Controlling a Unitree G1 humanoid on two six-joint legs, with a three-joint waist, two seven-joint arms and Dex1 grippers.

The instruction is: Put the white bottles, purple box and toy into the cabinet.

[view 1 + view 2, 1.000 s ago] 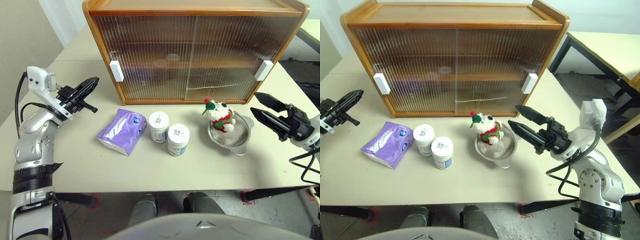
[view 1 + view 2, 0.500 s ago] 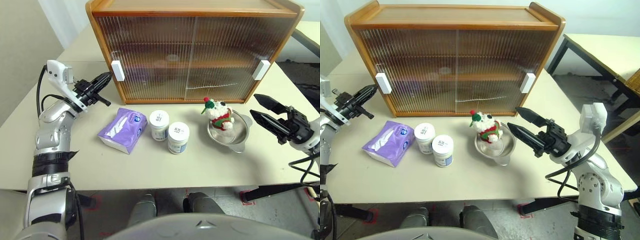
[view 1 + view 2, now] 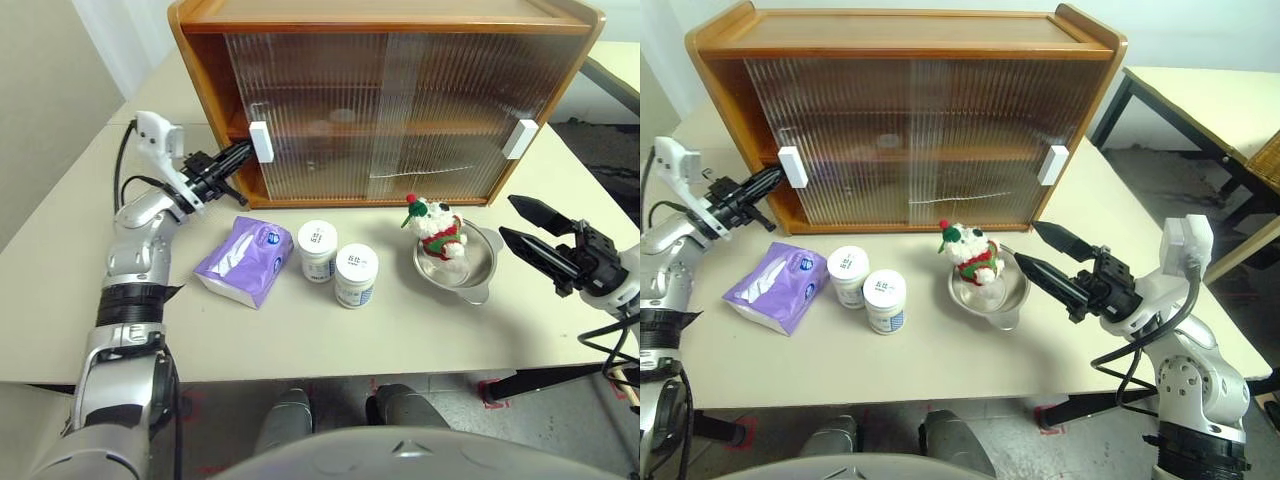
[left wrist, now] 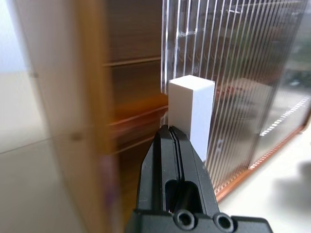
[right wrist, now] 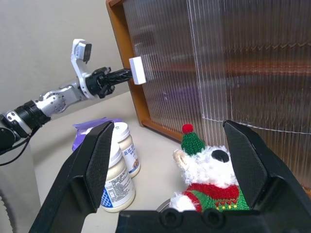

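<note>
The cabinet [image 3: 390,100] door stands partly open, clenched left tool [image 3: 243,152] against its white handle [image 3: 261,142].

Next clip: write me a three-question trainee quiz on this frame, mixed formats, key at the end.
1. True or false: the left tool is shut and pressed against the white handle of the cabinet.
2. What does the toy sit in?
3. Multiple choice: the purple box lies A) inside the cabinet B) on the table beside the white bottles C) in the right tool.

Key: 1 true; 2 the steel bowl; 3 B.
</note>
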